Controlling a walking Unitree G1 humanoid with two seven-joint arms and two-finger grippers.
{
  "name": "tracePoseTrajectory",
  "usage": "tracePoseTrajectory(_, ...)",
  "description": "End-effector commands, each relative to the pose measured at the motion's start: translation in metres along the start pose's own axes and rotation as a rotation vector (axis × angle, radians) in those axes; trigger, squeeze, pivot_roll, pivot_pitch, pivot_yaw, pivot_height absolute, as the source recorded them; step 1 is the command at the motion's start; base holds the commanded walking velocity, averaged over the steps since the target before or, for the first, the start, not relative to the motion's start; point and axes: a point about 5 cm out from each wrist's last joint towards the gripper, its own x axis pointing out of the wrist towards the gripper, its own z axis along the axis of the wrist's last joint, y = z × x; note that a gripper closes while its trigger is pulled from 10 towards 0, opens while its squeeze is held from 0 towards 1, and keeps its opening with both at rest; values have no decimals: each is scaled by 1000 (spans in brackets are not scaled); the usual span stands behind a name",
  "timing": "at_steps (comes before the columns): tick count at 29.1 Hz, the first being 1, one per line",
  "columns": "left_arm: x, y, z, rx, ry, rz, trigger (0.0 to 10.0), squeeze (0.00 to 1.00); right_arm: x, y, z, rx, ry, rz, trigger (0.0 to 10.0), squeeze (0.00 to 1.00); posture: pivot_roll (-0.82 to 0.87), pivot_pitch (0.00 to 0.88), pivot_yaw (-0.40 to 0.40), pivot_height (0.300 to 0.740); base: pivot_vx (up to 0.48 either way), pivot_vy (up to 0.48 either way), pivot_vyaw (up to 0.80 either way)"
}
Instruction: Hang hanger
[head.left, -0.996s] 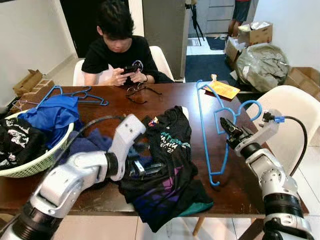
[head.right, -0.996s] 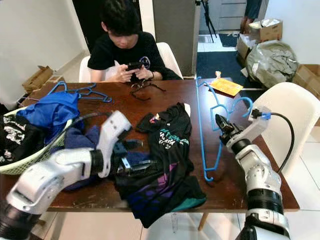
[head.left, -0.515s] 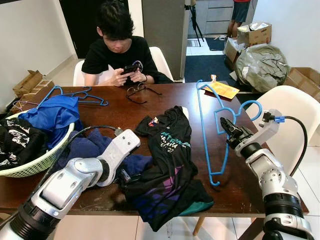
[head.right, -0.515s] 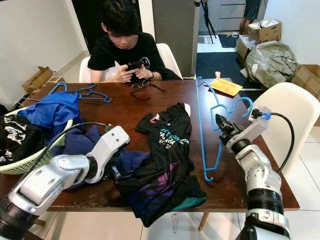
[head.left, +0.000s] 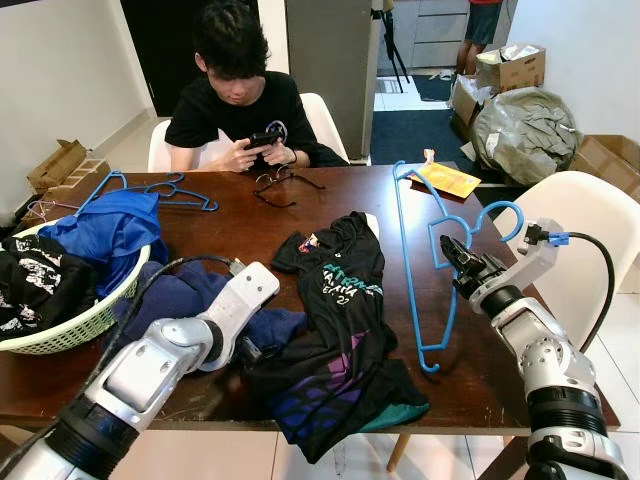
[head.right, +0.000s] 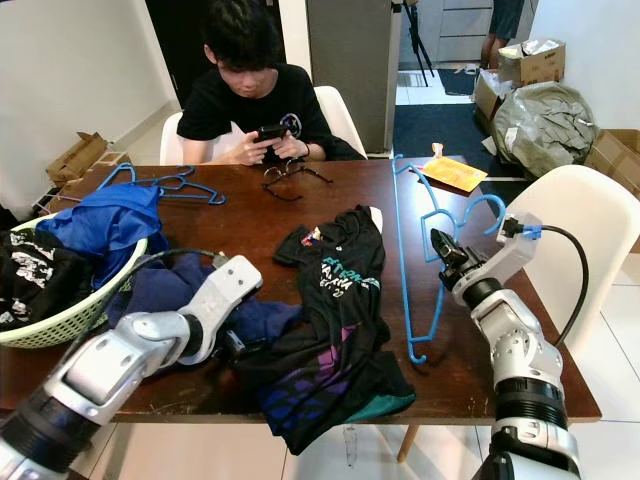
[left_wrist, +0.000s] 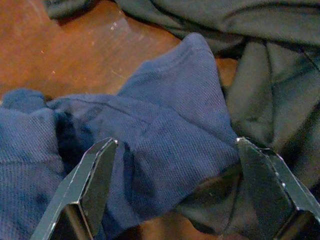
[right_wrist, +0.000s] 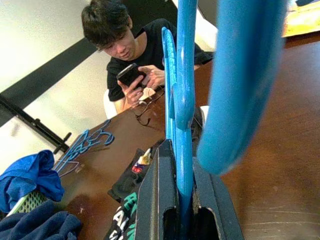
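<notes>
A blue plastic hanger (head.left: 406, 255) lies tilted over the right part of the brown table (head.left: 300, 215), its hook toward the white chair. My right gripper (head.left: 452, 252) is shut on the hanger's inner bar, and the right wrist view shows the blue bar (right_wrist: 183, 100) clamped between the black fingers. A black printed T-shirt (head.left: 340, 320) is spread at the table's front middle. My left gripper (left_wrist: 176, 142) is open, low over a navy blue garment (left_wrist: 165, 125) beside the shirt, with one finger (left_wrist: 95, 175) on each side of a fold.
A green basket (head.left: 95, 320) full of clothes stands at the front left. More blue hangers (head.left: 160, 190) and a pair of glasses (head.left: 275, 185) lie at the far side, before a seated person (head.left: 240, 100) holding a phone. A white chair (head.left: 580, 220) stands at the right.
My left arm has dropped from above the clothes down to the navy garment by the shirt. The right gripper and hanger have not moved.
</notes>
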Motion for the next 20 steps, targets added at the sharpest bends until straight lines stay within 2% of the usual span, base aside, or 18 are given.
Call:
tracePoseTrajectory(1,2,0,-2,14,12,4,10000,0,-1,0,-1,8,0,-1,10000,0,1,0,42,735,0,0,0)
tracePoseTrajectory(8,9,-8,-7,11,22,-30,10000,0,-3,-1,0,3,2,-5,10000,0,-7,0,43,735,0,0,0)
tracePoseTrajectory(9,10,-8,-10,13,31,-32,5020,0,-4,-1,0,3,2,-7,10000,0,-6,0,43,735,0,0,0)
tracePoseTrajectory(10,10,-8,-10,13,31,-32,5020,0,-4,-1,0,3,2,-7,10000,0,-6,0,43,735,0,0,0)
tracePoseTrajectory(11,10,-8,-13,14,39,-28,0,0,-5,-1,0,3,2,-7,10000,0,-6,0,43,735,0,0,0)
tracePoseTrajectory(20,9,-4,-21,28,70,-13,0,0,-5,-1,1,4,2,-9,10000,0,-5,0,43,735,0,0,0)
